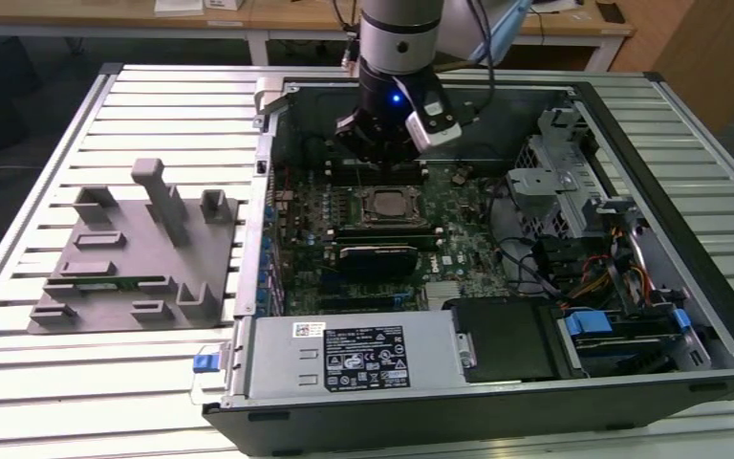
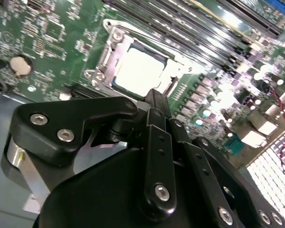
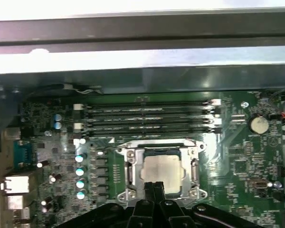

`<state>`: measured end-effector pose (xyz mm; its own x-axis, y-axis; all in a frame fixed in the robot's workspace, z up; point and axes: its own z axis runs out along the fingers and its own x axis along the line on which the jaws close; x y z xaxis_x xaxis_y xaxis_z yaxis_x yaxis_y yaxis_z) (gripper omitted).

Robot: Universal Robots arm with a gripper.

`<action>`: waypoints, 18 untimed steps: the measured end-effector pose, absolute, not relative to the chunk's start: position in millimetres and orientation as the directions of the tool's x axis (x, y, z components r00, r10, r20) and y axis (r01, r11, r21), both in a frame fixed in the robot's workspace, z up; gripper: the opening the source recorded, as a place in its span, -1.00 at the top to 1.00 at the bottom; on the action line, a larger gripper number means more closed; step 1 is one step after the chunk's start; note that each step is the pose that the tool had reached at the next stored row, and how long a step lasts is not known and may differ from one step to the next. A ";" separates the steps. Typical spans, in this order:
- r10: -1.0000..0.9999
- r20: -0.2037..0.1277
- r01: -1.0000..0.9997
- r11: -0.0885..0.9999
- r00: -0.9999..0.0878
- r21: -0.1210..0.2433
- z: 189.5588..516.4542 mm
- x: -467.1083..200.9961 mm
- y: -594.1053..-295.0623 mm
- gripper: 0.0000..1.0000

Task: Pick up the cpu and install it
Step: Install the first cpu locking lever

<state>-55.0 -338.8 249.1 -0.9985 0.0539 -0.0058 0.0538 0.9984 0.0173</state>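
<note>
The cpu [image 3: 162, 170] lies flat inside the metal-framed socket [image 3: 133, 173] on the green motherboard, its silver top plate facing up. It also shows in the second wrist view as the pale cpu [image 2: 138, 71], and in the exterior view as the cpu [image 1: 386, 203] in the middle of the open computer case. My gripper [image 1: 382, 172] hangs just above the socket, towards the case's far wall. In both wrist views its black fingers [image 3: 154, 192] are pressed together with nothing between them, and their tips [image 2: 154, 97] overlap the cpu's near edge.
Memory slots [image 3: 147, 121] run beside the socket, and a coin battery [image 3: 259, 124] sits on the board. On the exterior view's left stands a grey fixture [image 1: 138, 258] holding a green memory stick [image 1: 118, 282]. The power supply [image 1: 341, 359], drive cage [image 1: 572, 182] and cables [image 1: 596, 277] crowd the case.
</note>
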 end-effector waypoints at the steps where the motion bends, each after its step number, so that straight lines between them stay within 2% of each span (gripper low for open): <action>1: 0.054 -0.006 0.054 0.998 -0.999 0.017 249.1 -57.4 -338.8 0.79; 15: 0.054 -0.011 0.054 0.998 -0.998 0.019 249.1 -103.4 -338.8 0.79; 18: 0.054 -0.010 0.054 0.998 -0.998 0.046 249.1 -107.9 -338.8 0.79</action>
<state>-107.9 -338.8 249.1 -0.9985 0.0541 -0.0102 0.0536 0.9975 0.0459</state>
